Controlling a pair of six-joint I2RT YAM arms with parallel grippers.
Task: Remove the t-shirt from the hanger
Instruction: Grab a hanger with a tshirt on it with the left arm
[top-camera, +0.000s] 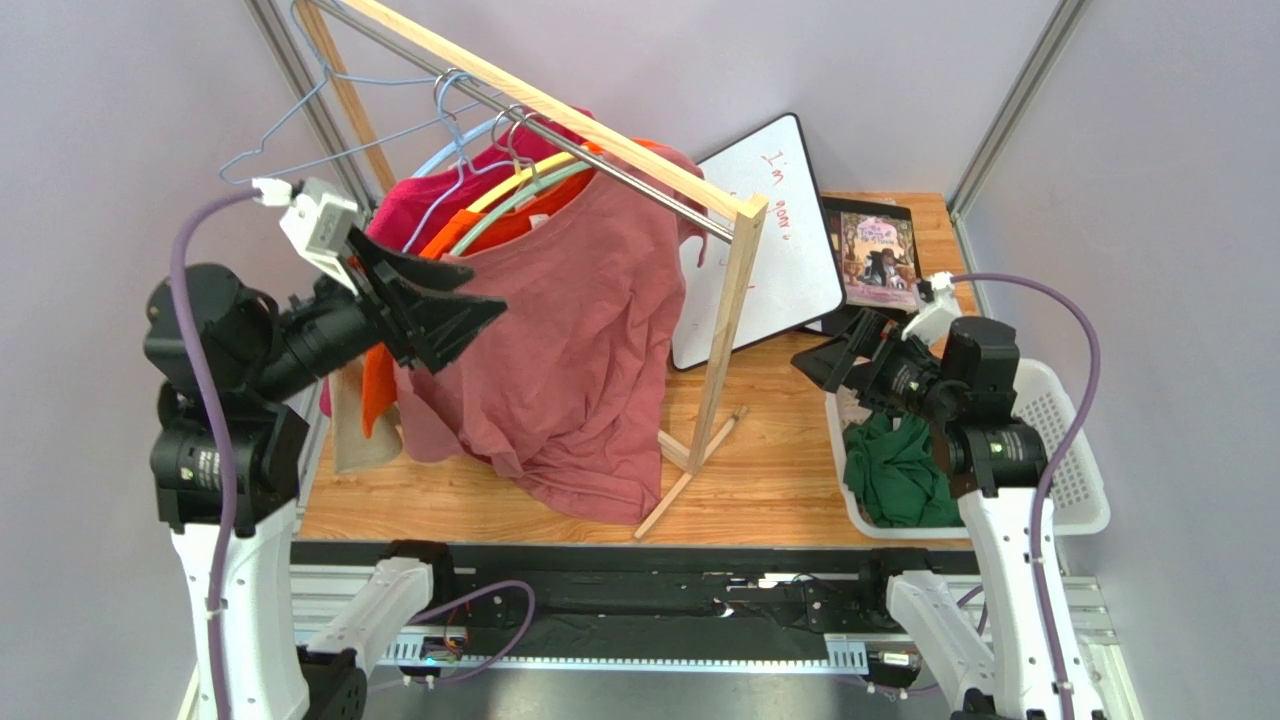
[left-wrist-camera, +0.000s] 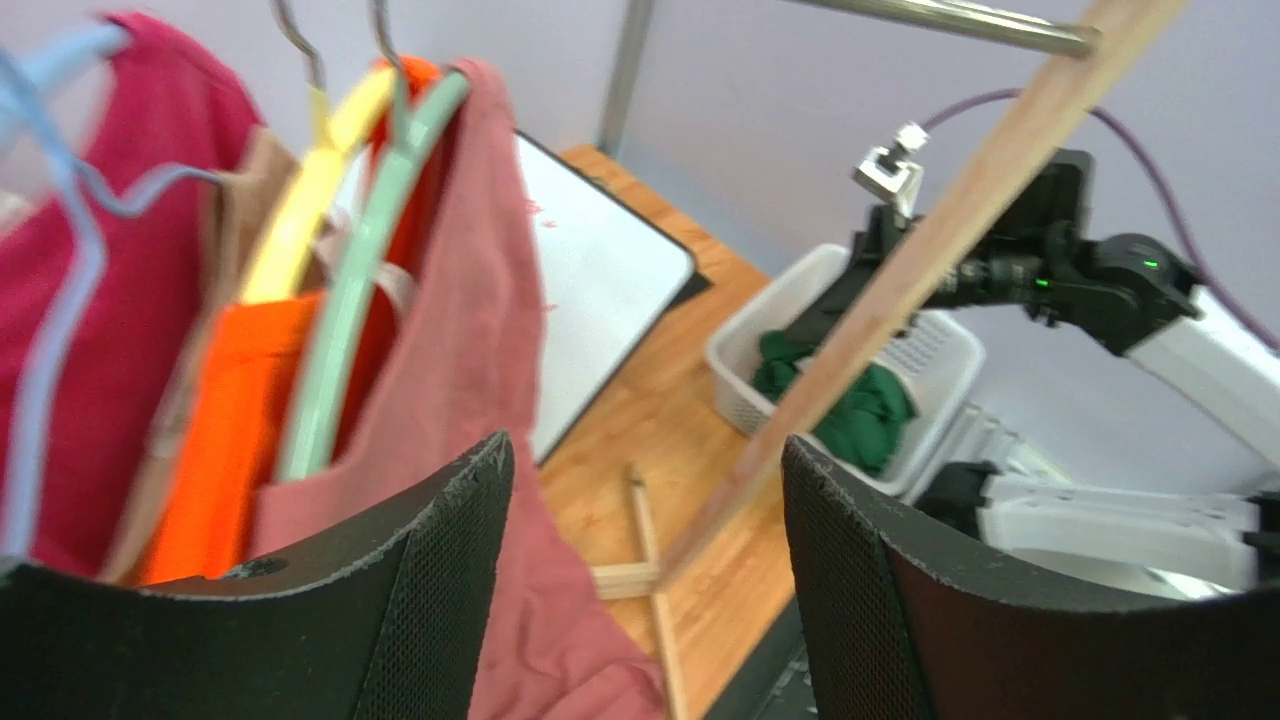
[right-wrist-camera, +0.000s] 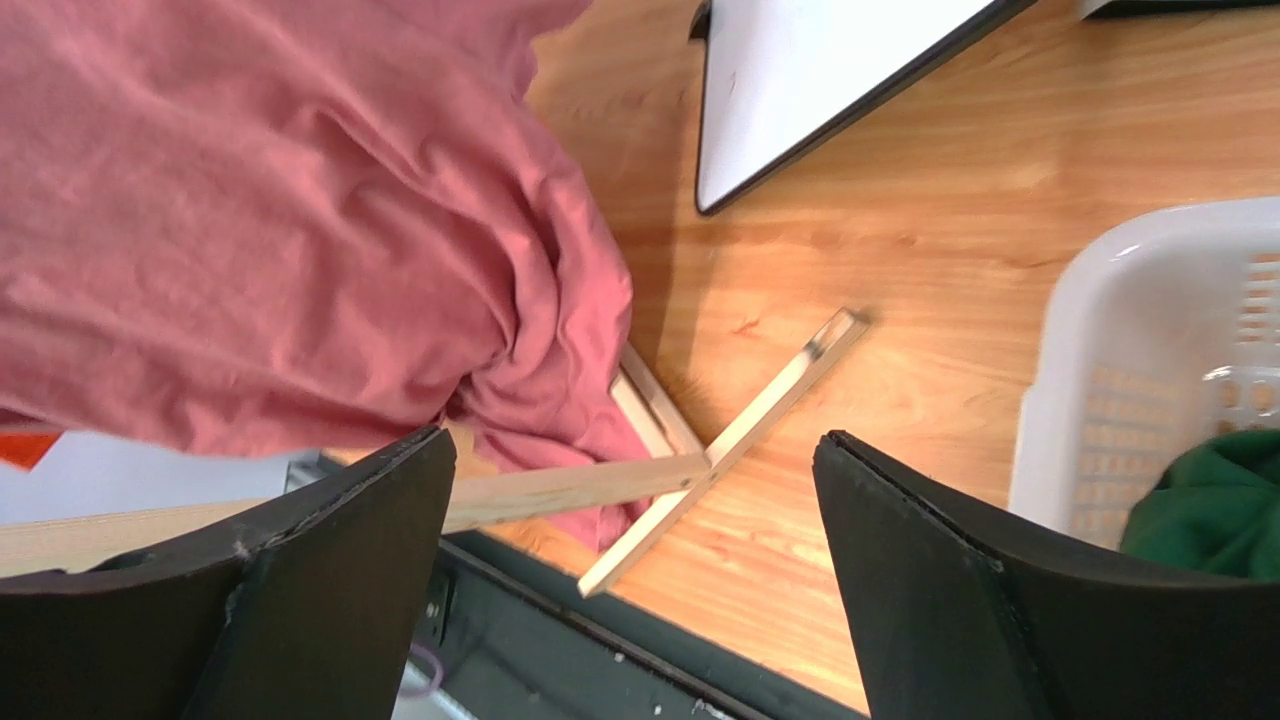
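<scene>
A dusty pink t-shirt (top-camera: 579, 345) hangs on a pale green hanger (top-camera: 519, 207) from the rack's rail. My left gripper (top-camera: 478, 323) is raised at the shirt's left shoulder edge, open. In the left wrist view the shirt (left-wrist-camera: 466, 270) and the green hanger (left-wrist-camera: 353, 285) sit just beyond the left finger, and the fabric's edge reaches into the gap of the gripper (left-wrist-camera: 646, 465) without being pinched. My right gripper (top-camera: 834, 360) hovers open by the basket, holding nothing. Its wrist view shows the shirt's hem (right-wrist-camera: 271, 195) beyond the gripper (right-wrist-camera: 631, 450).
On the same rail hang an orange garment (top-camera: 451, 233), a magenta one (top-camera: 413, 203), a yellow hanger (left-wrist-camera: 308, 195) and bare wire hangers (top-camera: 323, 120). The wooden rack post (top-camera: 732, 323) stands beside a whiteboard (top-camera: 774, 240). A white basket (top-camera: 1074, 465) holds a green garment (top-camera: 899, 473).
</scene>
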